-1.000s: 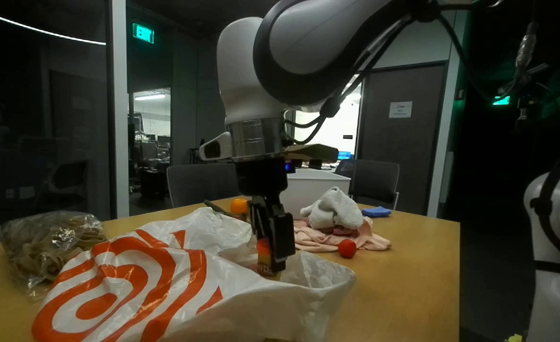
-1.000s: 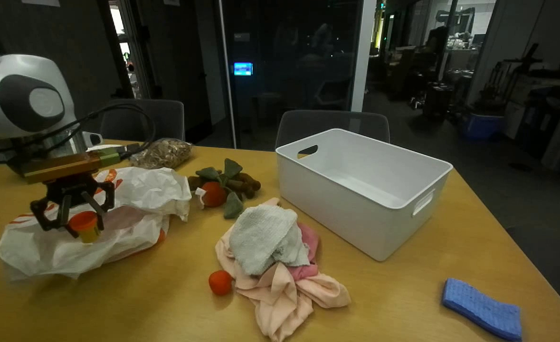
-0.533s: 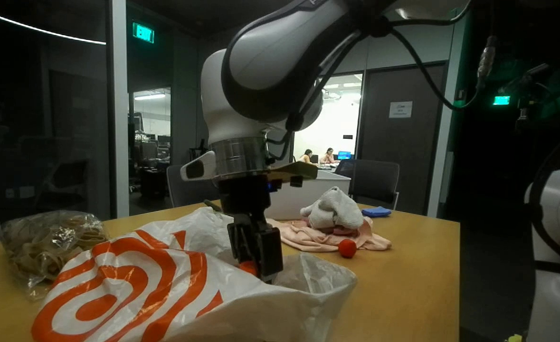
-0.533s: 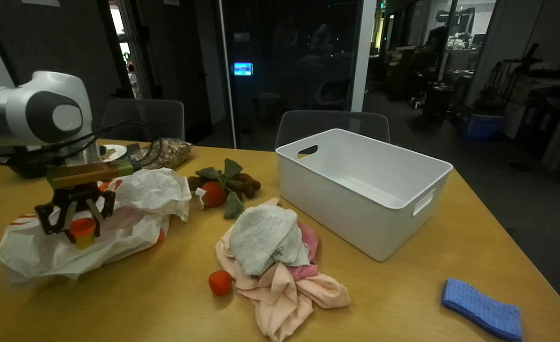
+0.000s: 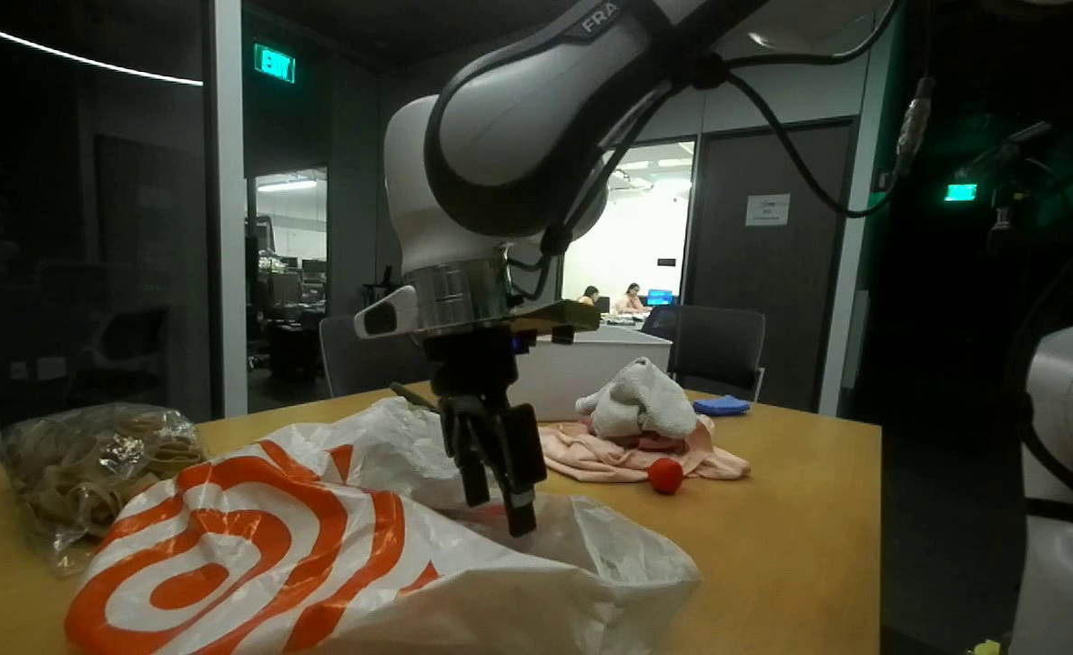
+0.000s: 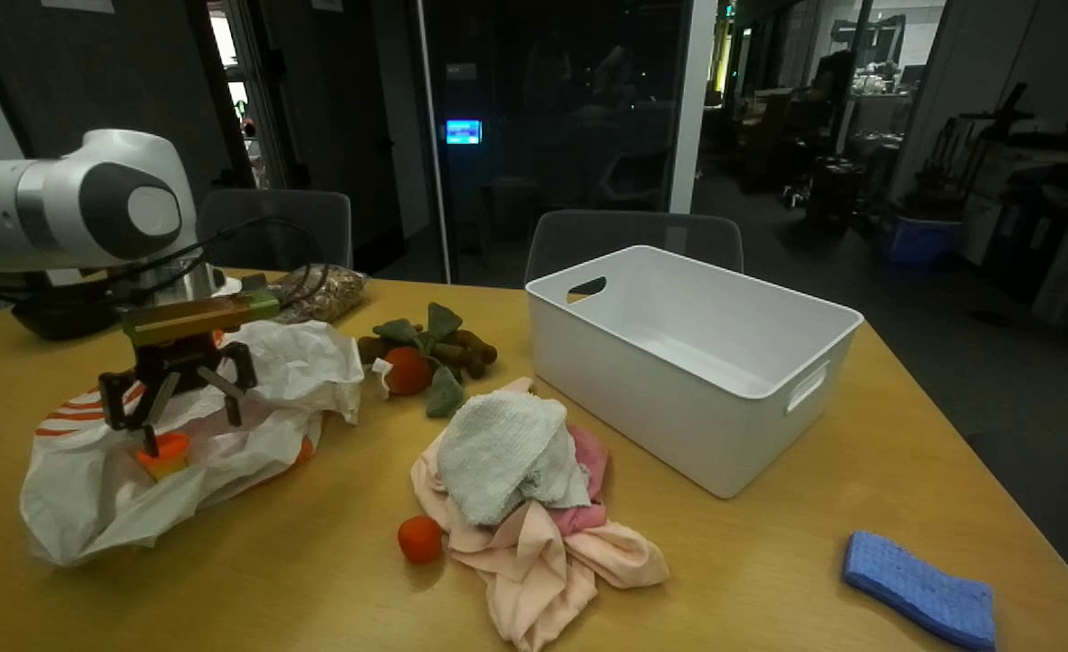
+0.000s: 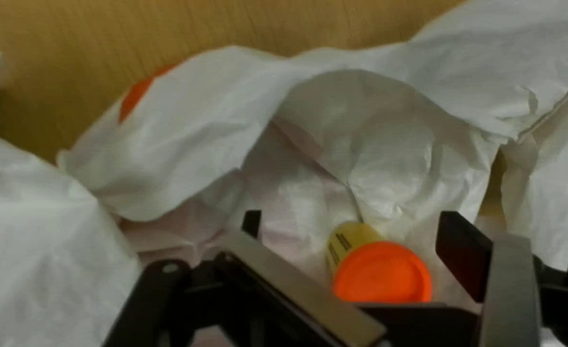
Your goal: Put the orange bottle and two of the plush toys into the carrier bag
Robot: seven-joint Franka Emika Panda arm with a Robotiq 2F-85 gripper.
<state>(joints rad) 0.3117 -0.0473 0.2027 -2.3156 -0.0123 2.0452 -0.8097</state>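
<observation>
The orange bottle point(image 7: 382, 274), a yellow tub with an orange lid, rests tilted inside the mouth of the carrier bag point(image 5: 254, 537). White and crinkly with orange rings, the bag lies on its side. My gripper point(image 6: 192, 426) hangs over that mouth with its fingers spread, one on each side of the tub and nothing gripped. In the wrist view a gap shows between the lid and the right finger point(image 7: 462, 255). A leafy plush toy point(image 6: 407, 369) with a red-orange body lies beyond the bag beside a brown plush toy point(image 6: 472, 351). A small red ball-like piece point(image 6: 420, 539) sits nearer.
A grey-white cloth point(image 6: 506, 453) tops a pinkish cloth point(image 6: 534, 561) in the table's middle. Behind them stands a white rectangular tub point(image 6: 642, 389). A folded blue cloth point(image 6: 918, 589) lies near the edge, and a clear bag of tan material point(image 5: 99, 482) sits beside the carrier bag.
The gripper has come lower into the bag's mouth, and its fingers have spread and let go of the orange bottle, which now tilts there. The bag's near rim has shifted slightly.
</observation>
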